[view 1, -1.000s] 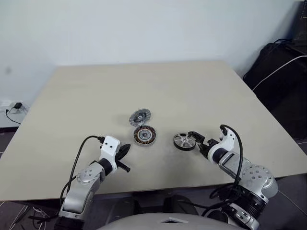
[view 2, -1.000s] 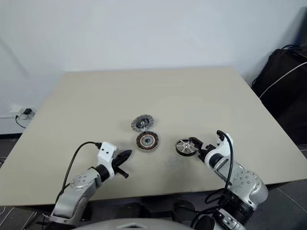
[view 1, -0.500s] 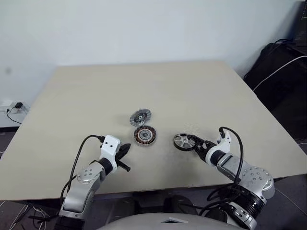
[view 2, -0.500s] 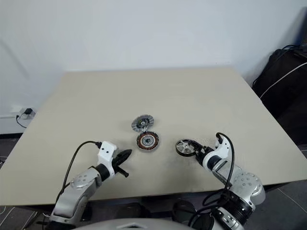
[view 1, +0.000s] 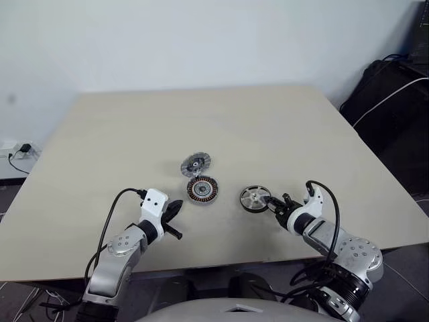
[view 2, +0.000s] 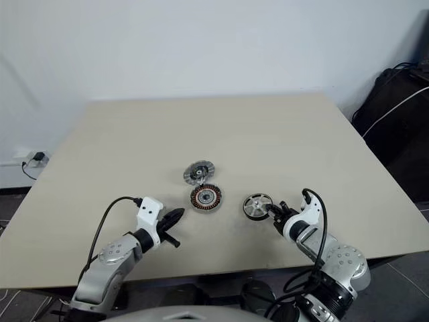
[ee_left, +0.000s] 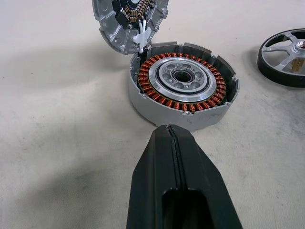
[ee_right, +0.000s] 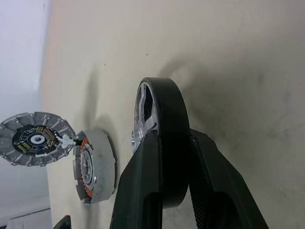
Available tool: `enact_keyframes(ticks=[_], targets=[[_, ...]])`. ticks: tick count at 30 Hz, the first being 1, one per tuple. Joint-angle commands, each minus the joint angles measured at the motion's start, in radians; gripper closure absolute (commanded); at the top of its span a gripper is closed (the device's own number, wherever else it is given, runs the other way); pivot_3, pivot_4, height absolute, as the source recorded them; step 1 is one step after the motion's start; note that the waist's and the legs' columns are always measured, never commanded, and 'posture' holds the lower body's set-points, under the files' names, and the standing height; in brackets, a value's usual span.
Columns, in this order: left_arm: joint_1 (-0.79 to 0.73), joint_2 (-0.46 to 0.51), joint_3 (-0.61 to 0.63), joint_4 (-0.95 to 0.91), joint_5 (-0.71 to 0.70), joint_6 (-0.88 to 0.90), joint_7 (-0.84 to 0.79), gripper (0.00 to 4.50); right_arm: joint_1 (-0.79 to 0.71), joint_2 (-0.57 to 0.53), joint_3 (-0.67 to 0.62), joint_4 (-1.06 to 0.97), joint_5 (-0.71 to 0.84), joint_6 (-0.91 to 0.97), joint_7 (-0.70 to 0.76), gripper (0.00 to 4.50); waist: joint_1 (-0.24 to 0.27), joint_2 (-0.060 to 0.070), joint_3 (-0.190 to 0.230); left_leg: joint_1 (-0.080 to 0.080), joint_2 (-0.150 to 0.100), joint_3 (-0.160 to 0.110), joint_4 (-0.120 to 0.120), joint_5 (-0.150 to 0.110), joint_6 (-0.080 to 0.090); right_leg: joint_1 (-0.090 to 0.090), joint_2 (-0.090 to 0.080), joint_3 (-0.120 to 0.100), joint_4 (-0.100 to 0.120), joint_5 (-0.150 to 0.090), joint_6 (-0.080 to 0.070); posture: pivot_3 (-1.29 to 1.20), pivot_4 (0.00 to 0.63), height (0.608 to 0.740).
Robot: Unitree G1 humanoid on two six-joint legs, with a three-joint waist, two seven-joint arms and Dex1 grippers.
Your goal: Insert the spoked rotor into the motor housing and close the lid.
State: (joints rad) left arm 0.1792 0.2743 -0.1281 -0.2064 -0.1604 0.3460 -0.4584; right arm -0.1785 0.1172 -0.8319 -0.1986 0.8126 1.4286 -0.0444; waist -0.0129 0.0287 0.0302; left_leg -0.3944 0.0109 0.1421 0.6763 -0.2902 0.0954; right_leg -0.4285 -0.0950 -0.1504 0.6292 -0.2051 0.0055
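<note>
A: What are the right gripper (ee_right: 172,191)'s fingers doing?

B: They are clamped on the black rim of the spoked rotor (view 1: 254,198), one finger on each side of it. The rotor sits at the near right of the beige surface (view 1: 268,127), tipped up on edge in the wrist view.

A: And the left gripper (ee_left: 170,131)?

B: Its fingers are pressed together with nothing between them, hovering just short of the motor housing (ee_left: 183,85) and pointing at it without touching.

A: Where is the housing?

B: Near the middle of the surface, copper windings facing up, well left of the rotor. The lid (view 1: 195,163) lies just behind it, touching its far edge, ribbed face and dark centre up.
</note>
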Motion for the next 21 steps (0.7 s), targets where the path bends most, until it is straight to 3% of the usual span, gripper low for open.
enact_keyframes(ticks=[1,7,12,21], targets=[[-0.008,-0.002,0.004,-0.024,-0.005,-0.01,0.003,4.5,-0.039,0.07,0.01,-0.072,0.142,-0.003,0.014,4.1,0.0,0.0,0.0,0.0,0.0,0.0,0.0,0.0,0.0,0.0,0.0,0.0,0.0,0.0,0.0,0.0,0.0,0.74],[-0.002,-0.001,0.01,-0.031,-0.009,-0.009,0.005,4.5,-0.049,0.109,0.092,-0.073,0.312,-0.038,-0.025,4.1,-0.001,0.0,0.0,0.0,0.0,0.0,0.0,0.0,0.0,0.0,0.0,0.0,0.0,0.0,0.0,0.0,0.0,0.74],[0.006,-0.004,0.014,-0.038,-0.01,-0.01,0.012,4.5,-0.058,0.109,0.238,0.036,0.293,-0.099,-0.041,4.1,-0.002,0.0,0.0,0.0,0.0,0.0,0.0,0.0,0.0,0.0,0.0,0.0,0.0,0.0,0.0,0.0,0.0,0.74],[0.036,0.005,0.029,-0.069,-0.019,-0.009,0.027,4.5,-0.099,0.055,0.429,0.247,0.201,-0.219,0.059,4.1,-0.002,0.0,0.0,0.0,0.0,0.0,0.0,0.0,0.0,0.0,0.001,0.0,0.0,0.002,0.002,0.0,0.0,0.74]])
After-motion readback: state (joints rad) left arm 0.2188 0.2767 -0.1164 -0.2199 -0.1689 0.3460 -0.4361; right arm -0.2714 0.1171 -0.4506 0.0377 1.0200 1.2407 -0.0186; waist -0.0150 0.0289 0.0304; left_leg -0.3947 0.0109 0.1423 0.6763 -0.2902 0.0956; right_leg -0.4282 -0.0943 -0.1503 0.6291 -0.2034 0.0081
